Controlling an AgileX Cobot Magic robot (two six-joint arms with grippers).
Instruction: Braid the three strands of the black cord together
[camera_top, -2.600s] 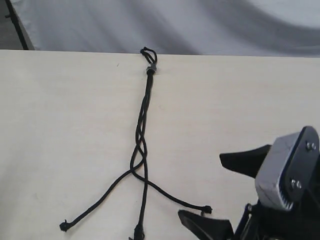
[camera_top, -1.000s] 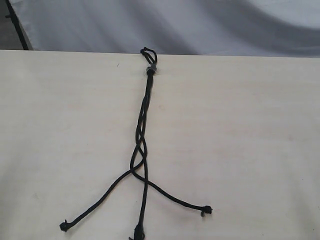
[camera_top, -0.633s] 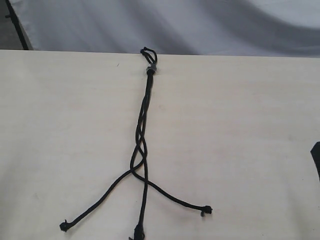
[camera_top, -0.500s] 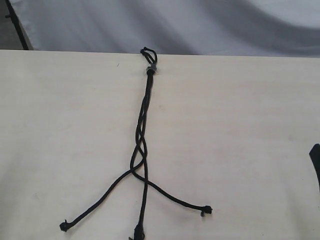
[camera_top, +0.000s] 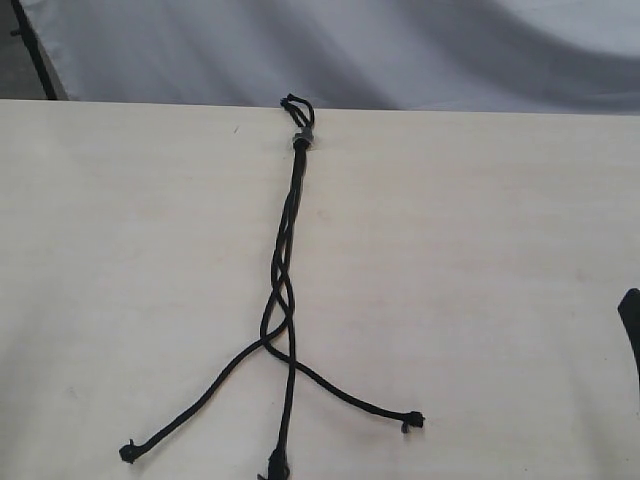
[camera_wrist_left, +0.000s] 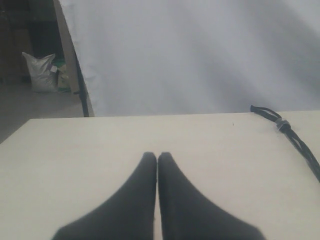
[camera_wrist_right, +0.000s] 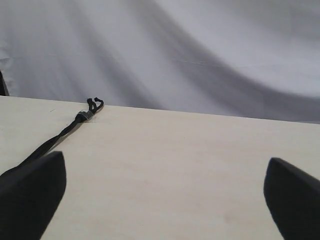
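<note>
item 1. table (camera_top: 480, 250): pale top, fills most of the exterior view. unchanged.

item 2. backdrop cloth (camera_top: 400, 50): grey-white, hangs behind the table's far edge. unchanged.

item 3. right gripper (camera_wrist_right: 162, 197): the only entry that has changed. a few seconds back it fills the lower right corner of the exterior view, close to the tip of the right strand. it then leaves that view altogether. now only one dark finger (camera_top: 634, 325) shows at the right edge, well apart from the cord. jaws spread wide, with nothing between them but bare table.

item 4. left gripper (camera_wrist_left: 157, 162): absent from the exterior view. its own camera shows the two fingers pressed together over the table, holding nothing.

item 5. black cord (camera_top: 283, 270): lies down the middle of the table, same lie as in the earlier pictures. a few loose crossings run below the knot.

item 6. three strands: fan out free below the last crossing. left strand (camera_top: 190, 405), middle strand (camera_top: 288, 410) and right strand (camera_top: 350, 398) lie apart, none gripped.

item 7. knot (camera_top: 300, 140) and loop (camera_top: 296, 103): at the far table edge.

remark: the withdrawal adds no crossing. the braid looks partly done, with long tails left. the wide claw at the edge suggests a fresh approach to the right strand.
</note>
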